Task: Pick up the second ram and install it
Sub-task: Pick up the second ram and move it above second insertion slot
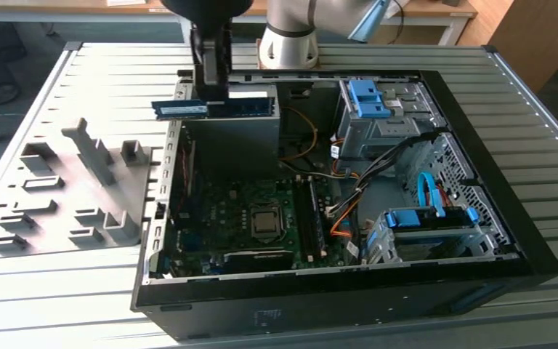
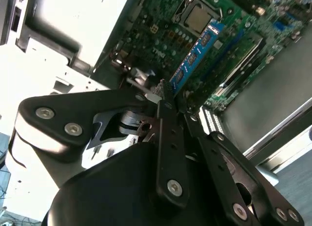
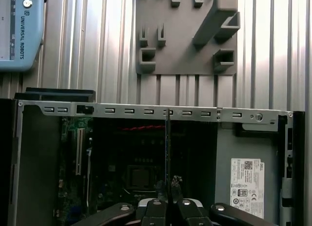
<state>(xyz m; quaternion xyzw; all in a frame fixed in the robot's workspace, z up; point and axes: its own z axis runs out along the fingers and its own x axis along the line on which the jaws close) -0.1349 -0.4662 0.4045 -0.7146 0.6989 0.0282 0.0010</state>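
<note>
At 9 o'clock from the computer case [image 1: 497,218] in the exterior view, a gray holder plate [image 1: 75,193] with its upright blocks lies on the slatted counter [image 1: 56,298], well apart from the work.

The second ram [image 1: 177,109] hangs over the case's 11 o'clock corner, above the gray power supply box [image 1: 235,138]. It lies level and lengthwise across the view. The fingers [image 1: 211,83] pinch it near its middle, so both ends stick out. In the second wrist view the stick [image 2: 195,53] runs out from the fingers [image 2: 165,114] over the board. In the first wrist view it shows edge-on as a thin dark line [image 3: 167,138].

The step in hand looks like carrying the stick to its slot. Doing it well, I judge, means keeping the stick level and turning it parallel to the memory slots [image 1: 310,211], which lie at 5 o'clock from it beside the processor socket [image 1: 264,219] on the motherboard [image 1: 230,211]. It must meet the slot squarely, both ends together, with even pressure. Whether a neighbouring slot is already filled I cannot tell.

Just at 3 o'clock from the slots, orange cables [image 1: 342,225] loop close and could snag an end of the stick. Farther towards 3 o'clock, a blue cable [image 1: 424,190] and the drive cage [image 1: 386,116] stand clear of the path. The power supply box and the case's side wall lie beneath the stick.
</note>
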